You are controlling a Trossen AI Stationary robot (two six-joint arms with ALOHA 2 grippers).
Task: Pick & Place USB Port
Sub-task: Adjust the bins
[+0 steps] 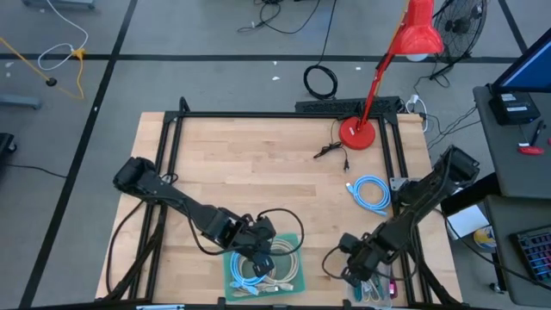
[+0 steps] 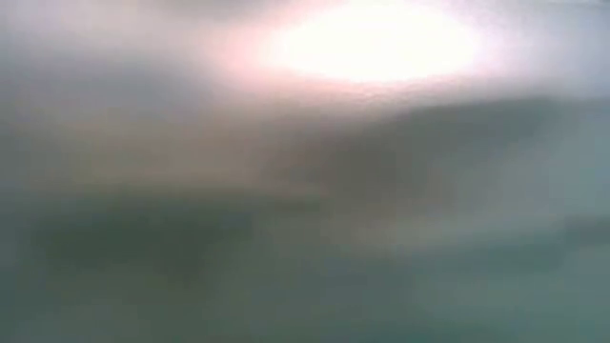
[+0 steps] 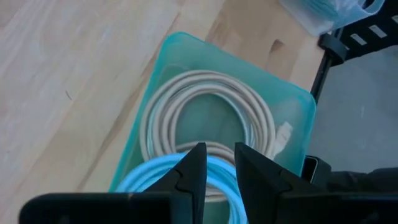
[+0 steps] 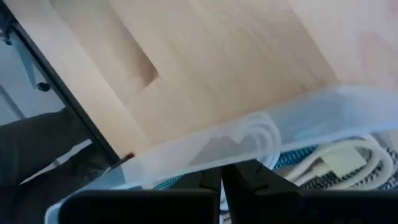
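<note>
Part open and empty over the teal tray [image 3: 168, 56], left end effector [image 3: 219, 171]; right end effector [image 4: 222, 177] pinched together.

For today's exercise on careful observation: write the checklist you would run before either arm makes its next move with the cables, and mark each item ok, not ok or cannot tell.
1. Left gripper over the teal tray: ok.
2. Left fingers around the light blue cable: not ok, narrow gap; firm grip: not ok.
3. Beige cable lying inside the tray: ok.
4. Right gripper shut, at the clear container: ok.
5. Right gripper holding a cable: cannot tell.
6. Spare blue cable clear of both arms: ok.
</note>
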